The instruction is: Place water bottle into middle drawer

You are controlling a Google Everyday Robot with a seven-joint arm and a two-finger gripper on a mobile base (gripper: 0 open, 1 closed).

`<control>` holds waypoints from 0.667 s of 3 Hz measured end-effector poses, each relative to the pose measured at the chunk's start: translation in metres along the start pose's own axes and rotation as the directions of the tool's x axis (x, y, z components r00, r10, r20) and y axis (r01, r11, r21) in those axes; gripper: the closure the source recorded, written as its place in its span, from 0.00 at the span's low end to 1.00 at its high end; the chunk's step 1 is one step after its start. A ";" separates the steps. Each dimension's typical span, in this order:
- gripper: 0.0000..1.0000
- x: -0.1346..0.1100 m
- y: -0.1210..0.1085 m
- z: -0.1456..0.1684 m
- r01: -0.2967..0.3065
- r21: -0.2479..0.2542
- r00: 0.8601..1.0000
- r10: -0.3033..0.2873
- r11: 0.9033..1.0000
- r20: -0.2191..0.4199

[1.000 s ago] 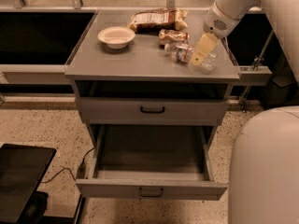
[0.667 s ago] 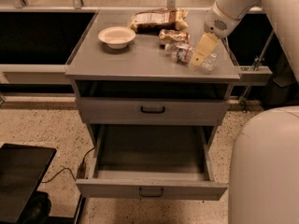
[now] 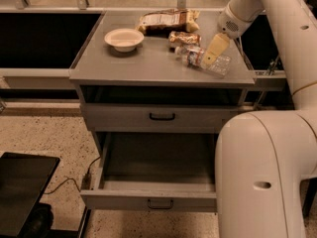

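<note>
The water bottle (image 3: 221, 65) lies on its side on the right part of the grey cabinet top (image 3: 148, 66), its cap end pointing left toward the snack packets. My gripper (image 3: 211, 51) hangs from the white arm and is just above the bottle's right end, covering part of it. The middle drawer (image 3: 124, 199) is pulled out wide open below, with a low front panel, a small dark handle and a bare flat tray. The gripper is well above and behind that drawer.
A white bowl (image 3: 124, 37) sits at the left of the top. Brown-and-white snack packets (image 3: 166, 20) lie at the back, a smaller one (image 3: 184, 37) beside the bottle. A shut drawer with a black handle (image 3: 162, 116) is above the open one. My white arm is right of it.
</note>
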State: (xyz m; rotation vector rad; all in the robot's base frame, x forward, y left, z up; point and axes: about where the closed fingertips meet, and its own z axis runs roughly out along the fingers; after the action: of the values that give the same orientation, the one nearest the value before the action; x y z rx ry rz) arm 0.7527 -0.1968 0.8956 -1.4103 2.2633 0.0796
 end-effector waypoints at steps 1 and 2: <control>0.00 -0.001 -0.001 0.006 0.002 -0.003 1.000 -0.002 1.000 0.005; 0.00 0.003 0.009 0.030 0.001 -0.064 1.000 0.000 0.998 0.014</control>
State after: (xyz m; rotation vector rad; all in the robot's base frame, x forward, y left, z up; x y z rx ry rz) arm 0.7547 -0.1868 0.8657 -1.4388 2.2673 0.1631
